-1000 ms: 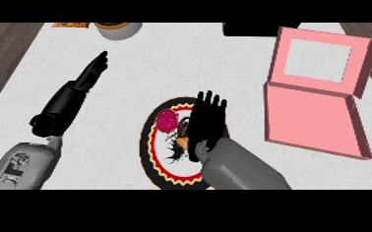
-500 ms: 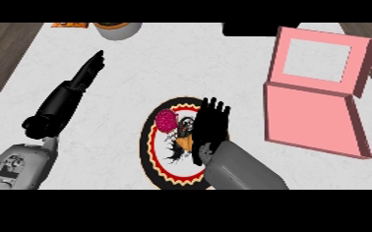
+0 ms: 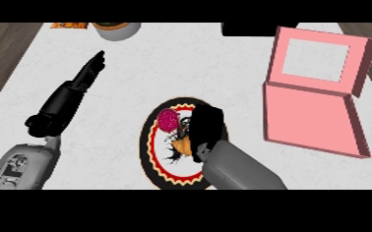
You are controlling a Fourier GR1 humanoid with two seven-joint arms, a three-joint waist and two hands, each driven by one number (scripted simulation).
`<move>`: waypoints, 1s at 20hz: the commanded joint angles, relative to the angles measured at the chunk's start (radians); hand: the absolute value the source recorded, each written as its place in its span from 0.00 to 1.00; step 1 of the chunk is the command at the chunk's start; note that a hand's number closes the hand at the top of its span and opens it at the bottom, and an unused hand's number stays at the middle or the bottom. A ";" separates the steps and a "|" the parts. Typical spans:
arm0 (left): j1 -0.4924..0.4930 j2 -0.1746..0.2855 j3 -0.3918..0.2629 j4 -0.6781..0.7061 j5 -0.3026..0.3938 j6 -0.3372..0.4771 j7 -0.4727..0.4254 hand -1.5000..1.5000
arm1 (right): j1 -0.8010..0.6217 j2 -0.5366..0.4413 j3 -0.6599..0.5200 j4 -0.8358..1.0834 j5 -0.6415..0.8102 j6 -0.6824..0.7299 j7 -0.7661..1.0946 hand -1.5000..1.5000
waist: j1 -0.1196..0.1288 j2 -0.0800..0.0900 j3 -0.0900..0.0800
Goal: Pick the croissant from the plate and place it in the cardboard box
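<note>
1. Curling my right robot hand (image 3: 208,126) down over the croissant (image 3: 182,146), fingers bent round it; only a tan wedge of it shows at the hand's left edge.
2. Croissant is on the plate (image 3: 153,160), near its middle and under my hand, not lifted clear as far as I can see.
3. My right forearm (image 3: 240,171) comes in from the lower edge, angled up and left, and covers the plate's lower right part.
4. A pink item (image 3: 169,119) lies on the plate just left of my right robot hand.
5. My left robot hand (image 3: 91,69) is open, fingers straight and together, pointing up and right. It rests over the surface (image 3: 189,69), well left of the plate, holding nothing.
6. My left forearm (image 3: 59,107) slants from the lower left corner.
7. The cardboard box (image 3: 309,118) is pink and sits right of the plate, apart from it. It is open, with the windowed lid (image 3: 317,60) tilted back.
8. A bowl (image 3: 117,30) sits at the far edge, upper left.
</note>
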 commanded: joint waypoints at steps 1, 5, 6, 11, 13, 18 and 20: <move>0.064 -0.005 0.001 -0.067 -0.015 -0.010 0.007 0.50 | -0.002 0.012 0.045 -0.016 0.063 -0.010 0.120 1.00 | 0.003 0.001 0.000; -0.024 0.021 0.061 0.064 0.003 -0.053 -0.035 0.50 | 0.033 -0.027 0.104 -0.071 0.116 -0.031 -0.117 1.00 | -0.015 0.004 0.000; -0.006 0.008 0.030 -0.024 0.001 -0.030 0.031 0.50 | 0.053 -0.047 0.146 -0.123 0.062 -0.034 -0.271 1.00 | -0.006 0.000 0.001; -0.006 -0.010 0.010 -0.007 -0.014 -0.022 0.007 0.50 | 0.109 0.001 0.434 -0.387 0.019 -0.044 -0.622 1.00 | 0.018 -0.003 0.004; -0.011 -0.001 0.033 -0.003 -0.001 -0.019 0.029 0.50 | 0.126 -0.069 0.502 -0.520 0.051 -0.086 -0.676 1.00 | -0.010 -0.014 0.004; 0.051 -0.021 0.017 0.004 -0.031 0.006 -0.010 0.50 | 0.124 -0.377 0.525 -0.889 0.139 -0.133 -0.741 1.00 | -0.041 -0.014 0.002; 0.044 -0.025 0.022 -0.019 -0.027 0.010 -0.004 0.50 | 0.165 -0.516 0.500 -1.052 0.133 -0.141 -0.740 1.00 | -0.044 -0.011 0.002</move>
